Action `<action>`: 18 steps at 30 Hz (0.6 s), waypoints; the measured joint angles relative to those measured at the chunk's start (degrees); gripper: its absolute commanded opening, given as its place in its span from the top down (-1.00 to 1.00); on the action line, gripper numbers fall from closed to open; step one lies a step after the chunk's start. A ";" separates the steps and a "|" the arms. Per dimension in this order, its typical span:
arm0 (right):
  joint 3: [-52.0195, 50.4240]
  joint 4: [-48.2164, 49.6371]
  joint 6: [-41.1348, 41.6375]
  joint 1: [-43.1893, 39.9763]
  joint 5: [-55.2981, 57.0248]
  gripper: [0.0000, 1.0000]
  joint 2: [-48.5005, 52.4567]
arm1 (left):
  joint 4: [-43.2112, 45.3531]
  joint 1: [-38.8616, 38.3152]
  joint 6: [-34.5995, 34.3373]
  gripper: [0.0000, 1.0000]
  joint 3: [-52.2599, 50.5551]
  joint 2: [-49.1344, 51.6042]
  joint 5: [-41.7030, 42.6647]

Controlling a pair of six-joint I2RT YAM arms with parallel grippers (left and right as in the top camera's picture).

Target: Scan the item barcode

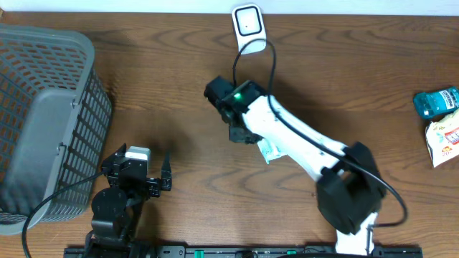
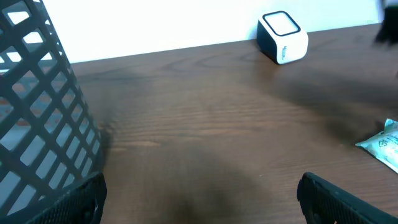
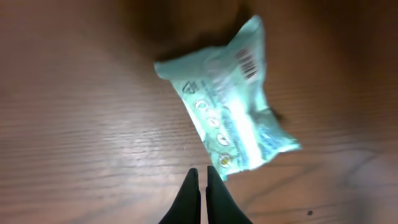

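Observation:
The item is a pale green packet (image 3: 230, 106) lying flat on the wooden table, with its barcode (image 3: 247, 62) facing up near the far end. My right gripper (image 3: 202, 173) is shut and empty, its tips just short of the packet's near corner. In the overhead view the right arm covers most of the packet (image 1: 269, 150), and the right gripper (image 1: 242, 133) points down beside it. A white scanner (image 1: 247, 21) stands at the table's back edge. Near the front left, my left gripper (image 1: 154, 178) is open and empty, its wide-apart fingers (image 2: 336, 199) framing bare table, with the scanner (image 2: 283, 37) and packet (image 2: 385, 144) beyond.
A grey mesh basket (image 1: 43, 115) fills the left side and stands close to the left gripper, showing as lattice (image 2: 37, 118) in the left wrist view. A teal pack (image 1: 436, 102) and a snack bag (image 1: 445, 142) lie at the right edge.

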 measured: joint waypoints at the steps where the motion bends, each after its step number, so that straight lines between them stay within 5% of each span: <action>1: 0.04 0.24 0.11 0.00 0.57 0.90 -0.55 | 0.00 0.00 0.00 -0.96 0.00 0.00 0.00; 18: -16.17 12.33 3.41 -3.89 2.43 0.98 3.67 | 0.00 0.00 0.00 -0.96 0.00 0.00 0.00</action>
